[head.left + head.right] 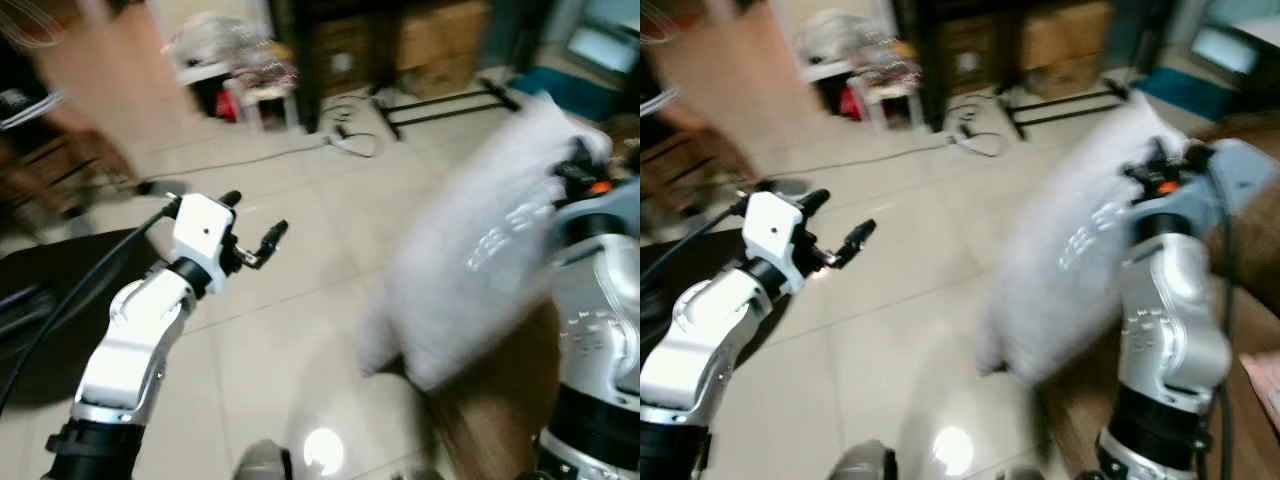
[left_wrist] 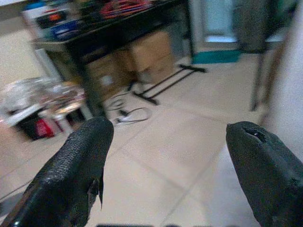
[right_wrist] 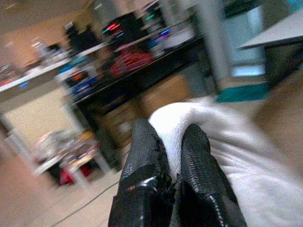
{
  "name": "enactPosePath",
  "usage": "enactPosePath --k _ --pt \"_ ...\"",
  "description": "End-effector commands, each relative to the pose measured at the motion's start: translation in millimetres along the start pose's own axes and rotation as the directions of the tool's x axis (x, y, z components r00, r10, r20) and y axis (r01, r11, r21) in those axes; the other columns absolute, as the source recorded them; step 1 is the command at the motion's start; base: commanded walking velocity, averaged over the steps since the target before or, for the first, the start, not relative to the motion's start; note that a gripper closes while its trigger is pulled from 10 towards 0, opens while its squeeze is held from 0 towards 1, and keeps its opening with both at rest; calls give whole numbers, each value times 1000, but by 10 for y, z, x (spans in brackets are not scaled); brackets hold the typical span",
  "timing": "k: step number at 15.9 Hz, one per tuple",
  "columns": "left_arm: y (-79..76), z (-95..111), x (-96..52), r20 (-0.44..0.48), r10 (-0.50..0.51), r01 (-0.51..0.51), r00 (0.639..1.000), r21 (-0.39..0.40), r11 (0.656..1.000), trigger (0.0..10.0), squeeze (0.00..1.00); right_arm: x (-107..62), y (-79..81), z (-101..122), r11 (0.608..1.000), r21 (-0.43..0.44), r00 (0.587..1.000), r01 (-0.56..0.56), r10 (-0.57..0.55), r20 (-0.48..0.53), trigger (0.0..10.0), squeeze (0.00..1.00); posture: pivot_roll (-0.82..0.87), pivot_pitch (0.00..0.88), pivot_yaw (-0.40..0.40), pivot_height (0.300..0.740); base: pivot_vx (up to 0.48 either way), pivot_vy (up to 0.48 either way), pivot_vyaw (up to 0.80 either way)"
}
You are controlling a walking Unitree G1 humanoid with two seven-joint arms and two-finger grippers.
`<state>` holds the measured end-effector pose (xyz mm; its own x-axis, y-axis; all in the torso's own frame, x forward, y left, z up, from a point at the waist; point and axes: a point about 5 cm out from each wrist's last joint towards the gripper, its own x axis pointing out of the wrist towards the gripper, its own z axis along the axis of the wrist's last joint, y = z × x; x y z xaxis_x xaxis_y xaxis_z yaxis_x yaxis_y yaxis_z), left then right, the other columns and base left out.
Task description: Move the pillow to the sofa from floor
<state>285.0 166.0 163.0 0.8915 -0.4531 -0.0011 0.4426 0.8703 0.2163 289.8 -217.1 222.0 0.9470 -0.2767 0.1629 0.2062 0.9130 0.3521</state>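
A white pillow (image 1: 480, 250) hangs in the air on my right, blurred, with its lower corner over the brown sofa (image 1: 500, 410). My right gripper (image 3: 173, 142) is shut on the pillow's (image 3: 246, 161) top edge, pinching a fold of white fabric. That right gripper (image 1: 1165, 165) sits at the top of the raised right arm. Over the tiled floor, my left gripper (image 1: 255, 225) is held out open and empty. Its two black fingers (image 2: 80, 170) stand wide apart.
A dark desk (image 1: 400, 40) with cardboard boxes beneath stands at the back, and cables (image 1: 345, 140) trail on the floor before it. A small white stool (image 1: 260, 95) with clutter is at the back left. A dark mat (image 1: 60, 290) lies at left. Bare pale tiles (image 1: 290, 330) lie ahead.
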Motion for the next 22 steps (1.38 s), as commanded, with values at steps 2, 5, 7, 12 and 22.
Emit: enactPosePath --k 2,5,7,12,22 --pt "24 -28 -15 -12 4 -4 1000 7 1000 10000 0 -41 20 78 1000 -2 998 -11 11 56 10000 0 -105 0 91 740 0 0 0" --pt "10 -32 23 -11 -7 7 1000 11 1000 10000 0 -75 -66 14 997 -72 999 27 -25 32 10000 0 -115 0 102 740 0 0 0" --pt "32 -24 46 -6 24 -24 1000 6 1000 10000 0 -99 7 -113 994 -104 999 -21 17 -36 10000 0 -118 0 106 740 0 0 0" --pt "86 -75 48 -31 97 -96 995 43 994 10000 0 -238 56 -435 997 -77 989 -19 7 -151 10000 0 -113 0 97 740 0 0 -640" --pt "118 -83 24 -23 156 -155 988 47 987 10000 0 -384 135 -650 995 -87 982 -46 29 -186 10000 0 -95 0 77 740 0 0 -800"
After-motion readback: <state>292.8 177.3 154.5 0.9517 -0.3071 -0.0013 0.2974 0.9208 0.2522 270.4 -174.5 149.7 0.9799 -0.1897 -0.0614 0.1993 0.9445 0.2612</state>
